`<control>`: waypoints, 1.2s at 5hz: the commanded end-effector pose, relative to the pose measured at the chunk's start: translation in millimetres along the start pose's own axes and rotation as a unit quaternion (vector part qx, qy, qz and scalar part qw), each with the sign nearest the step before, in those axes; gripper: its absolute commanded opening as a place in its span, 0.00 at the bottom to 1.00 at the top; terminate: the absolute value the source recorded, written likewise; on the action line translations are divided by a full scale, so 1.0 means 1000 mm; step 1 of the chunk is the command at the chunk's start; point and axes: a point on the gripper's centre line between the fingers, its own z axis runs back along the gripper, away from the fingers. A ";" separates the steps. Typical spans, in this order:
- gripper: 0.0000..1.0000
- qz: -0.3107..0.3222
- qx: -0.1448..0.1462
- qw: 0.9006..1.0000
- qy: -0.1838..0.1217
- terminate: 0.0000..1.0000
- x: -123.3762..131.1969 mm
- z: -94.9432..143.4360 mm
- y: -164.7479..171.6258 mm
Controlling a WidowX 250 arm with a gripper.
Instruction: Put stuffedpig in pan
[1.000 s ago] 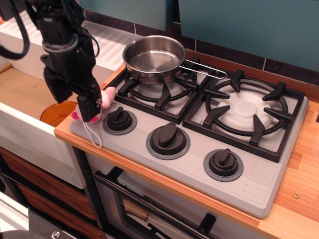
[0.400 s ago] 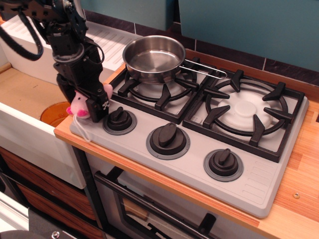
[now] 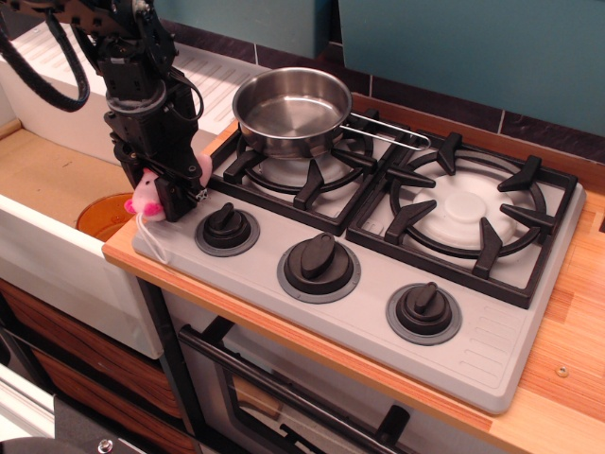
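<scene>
The stuffedpig point(image 3: 147, 196) is a small pale-pink plush held between the black fingers of my gripper point(image 3: 168, 194), low over the stove's front-left corner. Its white string point(image 3: 151, 244) hangs down and trails onto the stove's grey surface. The gripper is shut on the pig. The pan point(image 3: 292, 109), shiny steel with a wire-loop handle point(image 3: 388, 132) pointing right, sits empty on the back-left burner grate, up and to the right of the gripper.
Three black knobs point(image 3: 319, 264) run along the stove front. The right burner grate point(image 3: 468, 213) is bare. An orange bowl point(image 3: 104, 216) lies in the sink to the left. A white dish rack point(image 3: 203, 80) stands behind the gripper.
The gripper has come down and shifted slightly back and left with the pig in it; the pig now is low over the stove surface, string still trailing.
</scene>
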 end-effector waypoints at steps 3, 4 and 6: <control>0.00 -0.024 -0.013 0.999 0.025 0.00 0.053 0.075 0.020; 0.00 -0.031 -0.042 0.998 0.019 0.00 0.077 0.076 0.018; 0.00 -0.032 -0.054 0.998 0.010 0.00 0.108 0.086 0.000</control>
